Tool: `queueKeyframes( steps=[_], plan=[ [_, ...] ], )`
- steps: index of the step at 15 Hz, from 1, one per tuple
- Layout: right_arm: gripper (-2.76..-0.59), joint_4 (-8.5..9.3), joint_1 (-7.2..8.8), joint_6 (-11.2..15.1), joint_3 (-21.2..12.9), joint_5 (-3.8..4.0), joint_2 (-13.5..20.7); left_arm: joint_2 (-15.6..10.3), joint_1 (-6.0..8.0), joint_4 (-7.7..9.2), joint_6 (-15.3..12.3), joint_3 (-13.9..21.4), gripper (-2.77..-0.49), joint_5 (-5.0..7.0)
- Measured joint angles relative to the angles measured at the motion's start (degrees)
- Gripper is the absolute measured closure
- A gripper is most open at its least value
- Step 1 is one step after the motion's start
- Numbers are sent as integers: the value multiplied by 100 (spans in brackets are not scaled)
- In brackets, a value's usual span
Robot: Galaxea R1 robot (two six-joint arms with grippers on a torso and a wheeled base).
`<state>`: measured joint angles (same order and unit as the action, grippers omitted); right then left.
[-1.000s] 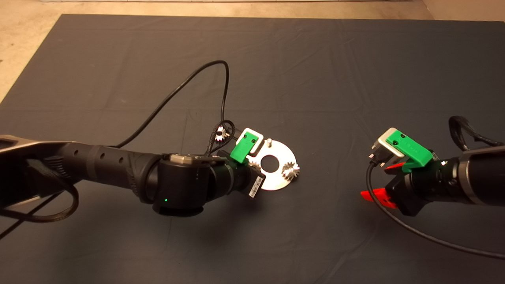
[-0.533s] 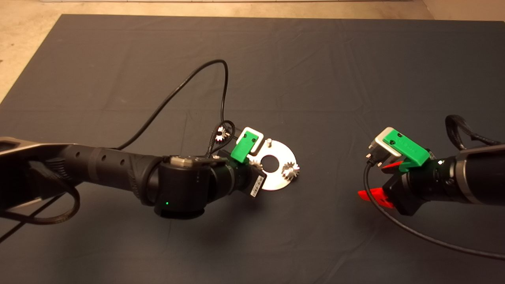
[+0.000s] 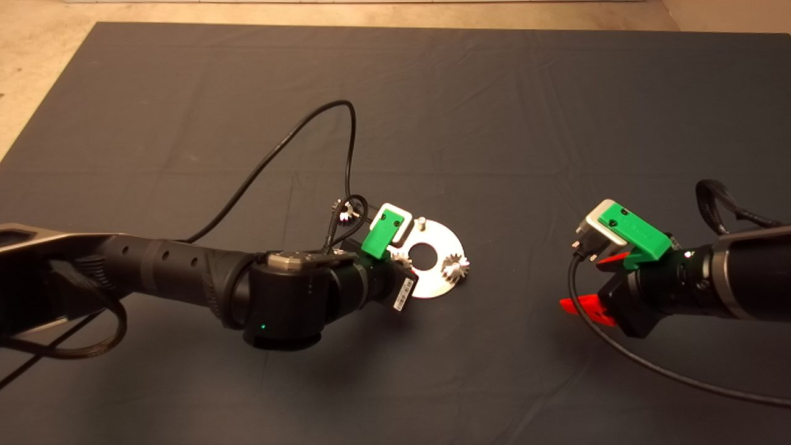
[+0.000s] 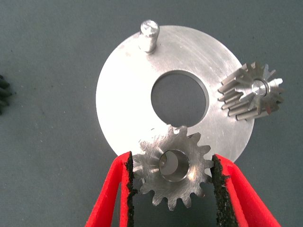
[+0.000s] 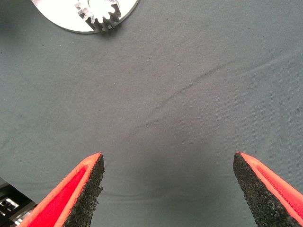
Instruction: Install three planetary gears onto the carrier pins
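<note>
Item, nearest: left end effector (image 4: 173, 189), fingers closed on second planetary gear (image 4: 173, 165) by its toothed rim, held at the near rim of the disc (image 4: 123, 109); whether it sits on a pin cannot be told.
Item: first gear (image 4: 251, 92), seated on its carrier pin at the disc's edge. Done.
Item: bare pin (image 4: 149, 35), unfilled.
Item, beyond: third gear (image 3: 345, 210), on the counter mat (image 3: 494, 111) just beside the disc. Pending.
Item: right end effector (image 5: 168, 189), wide open, empty, well apart.
</note>
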<state>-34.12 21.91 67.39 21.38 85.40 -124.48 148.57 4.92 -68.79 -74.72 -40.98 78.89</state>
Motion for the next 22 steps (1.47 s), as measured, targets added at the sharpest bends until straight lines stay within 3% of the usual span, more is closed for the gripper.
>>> queueKeyframes(
  steps=[15,18,20,22],
  plan=[
    [-202,2,0,0,0,2,2,-17,0,-55,-1,0,-83,2],
    [-202,2,0,0,0,3,2,-16,-19,-156,-2,0,-83,2],
    [-202,2,0,-1,0,13,2,-15,-111,-235,-1,2,-83,-2],
    [-202,3,0,0,0,9,2,-16,-110,-235,-4,2,-83,-11]
  ],
)
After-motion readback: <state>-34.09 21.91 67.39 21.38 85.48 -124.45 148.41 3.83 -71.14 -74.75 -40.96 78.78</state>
